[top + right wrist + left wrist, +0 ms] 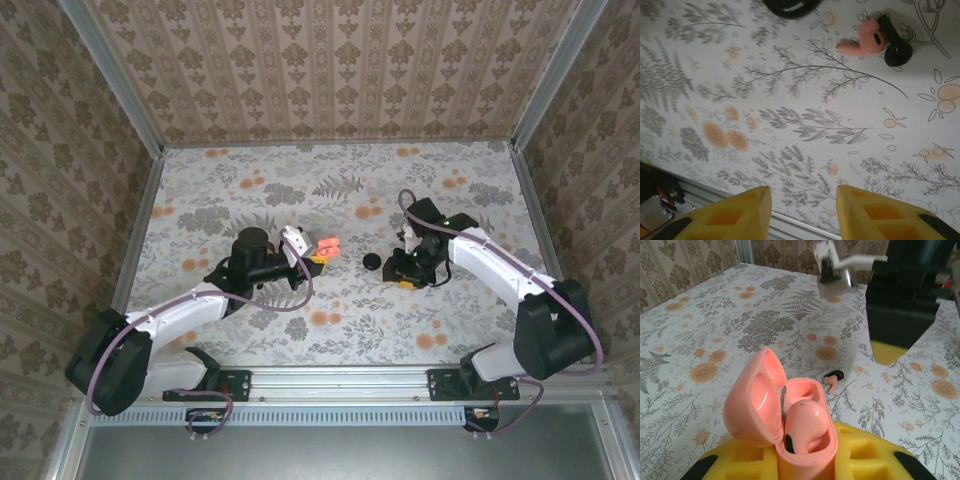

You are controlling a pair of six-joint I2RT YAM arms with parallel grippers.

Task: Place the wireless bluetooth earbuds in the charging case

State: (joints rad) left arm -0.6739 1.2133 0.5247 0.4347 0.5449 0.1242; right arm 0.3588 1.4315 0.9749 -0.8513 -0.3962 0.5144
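Carrying everything: the table (250, 180) is showing a busy floral print that is making small parts hard to spot.
Left claw (805, 462): it is clamping together on the lower half of the charging case (757, 405), holding it raised near the table's middle, slightly toward the left edge.
Right claw (802, 195): its fingers are standing apart and gripping nothing, hovering right of the table's middle.
Case contents: the lid is hanging open; a seated earbud (806, 426) is filling one well, and the well beside it is looking free.
Black disc (790, 5): it is lying near the loose earbud and is risking a nudge.
Loose earbud (871, 41): it is lying on its side under the right claw. It is looking light, hard and slippery, so pinching gently across the bulb and leaving the stem free is seeming wisest.
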